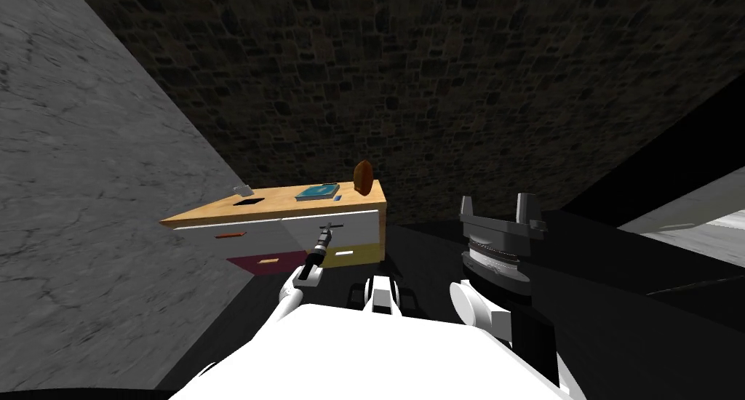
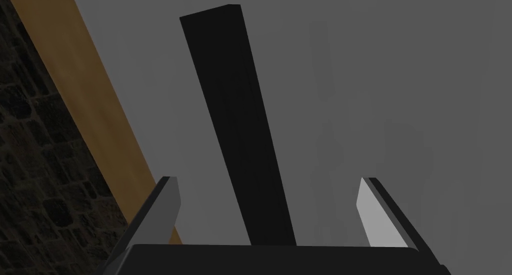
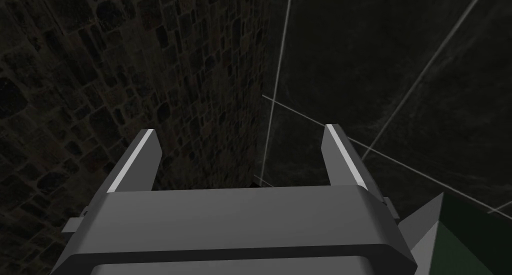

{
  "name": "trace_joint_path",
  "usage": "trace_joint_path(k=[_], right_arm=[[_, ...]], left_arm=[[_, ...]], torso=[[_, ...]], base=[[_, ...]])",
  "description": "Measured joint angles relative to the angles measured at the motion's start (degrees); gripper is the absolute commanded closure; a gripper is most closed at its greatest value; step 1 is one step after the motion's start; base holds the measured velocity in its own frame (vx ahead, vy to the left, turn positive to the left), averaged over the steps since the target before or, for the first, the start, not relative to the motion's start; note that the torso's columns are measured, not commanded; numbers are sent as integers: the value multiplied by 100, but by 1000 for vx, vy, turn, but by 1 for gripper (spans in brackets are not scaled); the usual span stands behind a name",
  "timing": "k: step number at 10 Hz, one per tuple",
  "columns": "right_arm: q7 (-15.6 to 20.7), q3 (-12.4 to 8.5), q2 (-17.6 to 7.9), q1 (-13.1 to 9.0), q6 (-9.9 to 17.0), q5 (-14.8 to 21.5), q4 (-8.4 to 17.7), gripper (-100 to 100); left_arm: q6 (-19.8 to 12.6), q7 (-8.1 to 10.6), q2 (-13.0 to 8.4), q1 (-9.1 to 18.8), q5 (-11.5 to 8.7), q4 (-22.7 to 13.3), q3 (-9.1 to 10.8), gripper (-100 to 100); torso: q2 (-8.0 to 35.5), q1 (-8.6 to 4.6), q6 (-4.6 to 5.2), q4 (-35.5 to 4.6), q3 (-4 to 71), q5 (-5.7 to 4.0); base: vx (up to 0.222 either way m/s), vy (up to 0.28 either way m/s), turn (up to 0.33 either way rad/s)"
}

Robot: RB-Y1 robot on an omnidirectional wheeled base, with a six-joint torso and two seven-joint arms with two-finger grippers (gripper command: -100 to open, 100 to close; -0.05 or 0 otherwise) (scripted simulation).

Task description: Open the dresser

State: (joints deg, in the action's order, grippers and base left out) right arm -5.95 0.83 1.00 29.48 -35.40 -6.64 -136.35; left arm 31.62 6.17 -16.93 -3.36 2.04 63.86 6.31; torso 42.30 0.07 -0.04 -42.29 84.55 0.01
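Note:
The dresser point(image 1: 276, 199) has a wooden top, two pale grey upper drawers, a maroon lower drawer point(image 1: 255, 261) and a yellow one point(image 1: 360, 254). My left gripper point(image 1: 333, 227) reaches to the upper right drawer front point(image 1: 356, 225). In the left wrist view my left gripper point(image 2: 267, 187) is open, and a black bar handle point(image 2: 227, 102) on the grey drawer front point(image 2: 380, 87) runs slantwise between the fingers, untouched. The wooden top edge point(image 2: 85, 97) lies beside it. My right gripper point(image 1: 496, 201) is raised to the right, away from the dresser, and stands open point(image 3: 240, 137) with nothing in it.
On the dresser top lie a teal book point(image 1: 317, 193), a brown oval object point(image 1: 363, 176) and a small grey item point(image 1: 242, 190). A grey marbled wall point(image 1: 87, 199) stands close on the left. A dark stone wall point(image 1: 436, 90) runs behind.

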Motion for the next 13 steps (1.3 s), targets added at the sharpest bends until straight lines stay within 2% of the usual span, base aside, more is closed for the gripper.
trace_joint_path(k=[2, 3, 4, 6, 7, 10, 13], right_arm=[[0, 0, 0, 0, 0, 0, 0, 0], [0, -1, -1, 1, 0, 0, 0, 0], [0, -2, -1, 3, -1, 0, -1, 0], [0, -2, -2, 2, 0, 0, 0, 0], [0, -3, -2, 2, -1, 0, 0, 0], [0, -1, -1, 1, 0, 0, 0, 0], [0, -2, -2, 2, 0, 0, 0, 0]], left_arm=[[128, 126, -225, 230, -104, -416, 212, -100], [142, 148, -240, 243, -112, -439, 227, 100], [95, 52, -68, 154, -48, -293, 120, 100], [46, -27, 53, -42, 20, -22, -35, 100], [28, -109, 201, -145, 84, 121, -154, 100], [-20, -219, 367, -286, 172, 365, -341, 100], [-213, -375, 672, -651, 328, 986, -681, 100]], torso=[[-6, -7, 5, 2, 5, -1], [-10, 6, 0, 3, 6, 2], [-22, 27, -4, 7, 13, 8], [-9, 10, 4, 3, 7, 4], [-5, 0, 3, 1, 3, 1], [6, -20, 6, -1, -2, -5], [-11, 5, 5, 3, 8, 3]], base=[[-35, -58, -138], [36, 53, 313], [47, 80, 167], [56, 105, 174], [54, 61, 75], [45, 41, 113], [77, 85, 226]])
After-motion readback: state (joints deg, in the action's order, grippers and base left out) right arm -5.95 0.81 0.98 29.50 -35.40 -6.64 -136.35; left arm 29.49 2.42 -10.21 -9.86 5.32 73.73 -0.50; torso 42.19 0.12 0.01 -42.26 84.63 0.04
